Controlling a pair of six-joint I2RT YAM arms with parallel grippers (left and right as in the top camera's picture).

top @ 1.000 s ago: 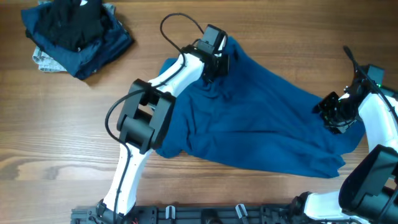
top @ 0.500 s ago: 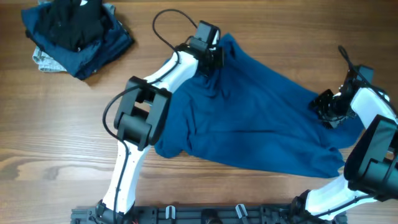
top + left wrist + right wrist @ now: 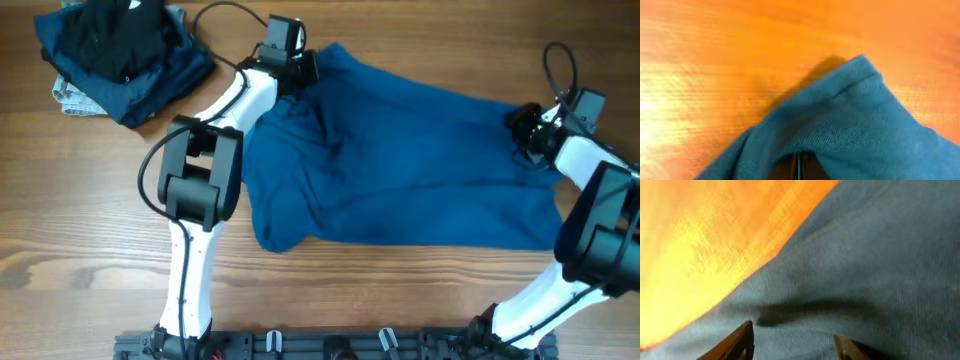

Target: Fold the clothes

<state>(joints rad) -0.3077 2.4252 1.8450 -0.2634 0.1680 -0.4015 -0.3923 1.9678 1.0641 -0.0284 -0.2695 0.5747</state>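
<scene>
Overhead view, with both wrist views. My left claw (image 3: 292, 64) is pressed together on one far corner of the blue shirt (image 3: 400, 170); the cloth drapes from it back toward my base. My right claw (image 3: 527, 127) sits on the shirt's opposite end. Its fingers (image 3: 742, 340) stand partly apart with cloth across the gap, and whether they pinch it I cannot tell. The shirt lies spread between the two claws on a wooden table (image 3: 80, 230), its grain running side to side, lit warm orange close up. Out past my left claw, well apart, sits a heap (image 3: 120, 55) of dark clothes.
</scene>
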